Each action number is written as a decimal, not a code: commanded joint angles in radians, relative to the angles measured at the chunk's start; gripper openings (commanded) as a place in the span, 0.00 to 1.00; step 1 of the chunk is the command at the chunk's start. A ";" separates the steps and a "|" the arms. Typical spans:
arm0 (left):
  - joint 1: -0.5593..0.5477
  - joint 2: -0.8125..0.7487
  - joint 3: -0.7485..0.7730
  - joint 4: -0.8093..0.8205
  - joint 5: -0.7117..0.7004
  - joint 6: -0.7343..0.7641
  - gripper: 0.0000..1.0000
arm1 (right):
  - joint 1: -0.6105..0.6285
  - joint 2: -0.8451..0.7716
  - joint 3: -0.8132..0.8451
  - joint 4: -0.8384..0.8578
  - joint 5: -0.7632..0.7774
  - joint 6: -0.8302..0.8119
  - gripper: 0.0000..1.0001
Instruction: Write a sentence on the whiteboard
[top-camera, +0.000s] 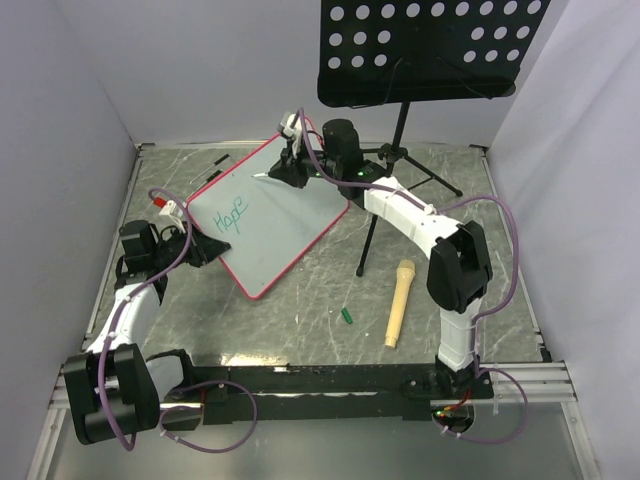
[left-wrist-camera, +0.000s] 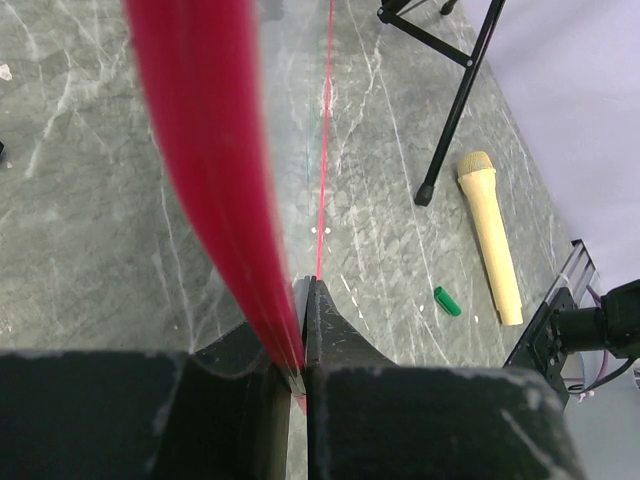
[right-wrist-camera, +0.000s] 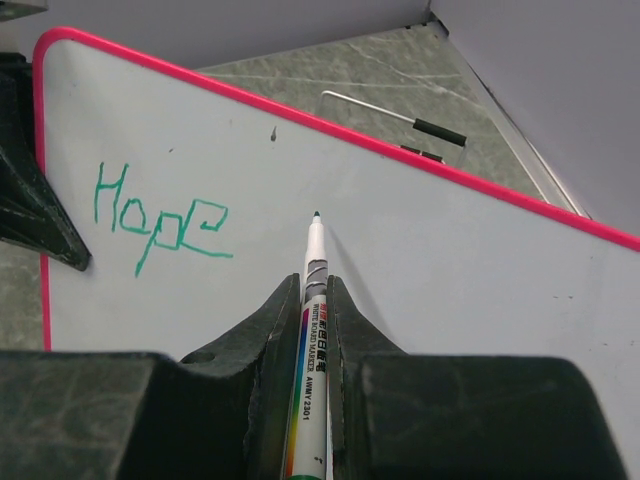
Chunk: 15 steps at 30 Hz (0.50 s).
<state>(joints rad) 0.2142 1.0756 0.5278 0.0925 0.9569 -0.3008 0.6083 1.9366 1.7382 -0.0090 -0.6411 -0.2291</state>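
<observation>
The whiteboard (top-camera: 270, 215), white with a pink-red frame, is held tilted above the table. My left gripper (top-camera: 200, 247) is shut on its near-left edge; the left wrist view shows the red frame (left-wrist-camera: 215, 180) pinched between the jaws. The teal word "Hope" (top-camera: 231, 212) is written at the board's left, also in the right wrist view (right-wrist-camera: 160, 218). My right gripper (top-camera: 290, 165) is shut on a white board marker (right-wrist-camera: 311, 330). The marker's tip (right-wrist-camera: 316, 214) points at the board (right-wrist-camera: 430, 270) to the right of the word; contact cannot be told.
A black music stand tray (top-camera: 430, 45) stands at the back, its legs (top-camera: 375, 240) beside the board. A beige microphone (top-camera: 398, 302) and a small green marker cap (top-camera: 347, 316) lie on the table. A thin metal rod with a black handle lies behind the board.
</observation>
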 joint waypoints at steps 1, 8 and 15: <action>-0.006 0.003 0.046 0.042 0.003 0.054 0.01 | 0.007 0.030 0.061 0.024 0.018 -0.006 0.00; -0.007 0.003 0.046 0.044 0.008 0.049 0.01 | 0.013 0.047 0.070 0.014 0.017 -0.018 0.00; -0.006 0.000 0.046 0.042 0.006 0.051 0.01 | 0.019 0.044 0.054 0.014 -0.009 -0.021 0.00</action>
<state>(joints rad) 0.2146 1.0836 0.5278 0.0856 0.9619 -0.3119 0.6132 1.9797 1.7622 -0.0128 -0.6296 -0.2344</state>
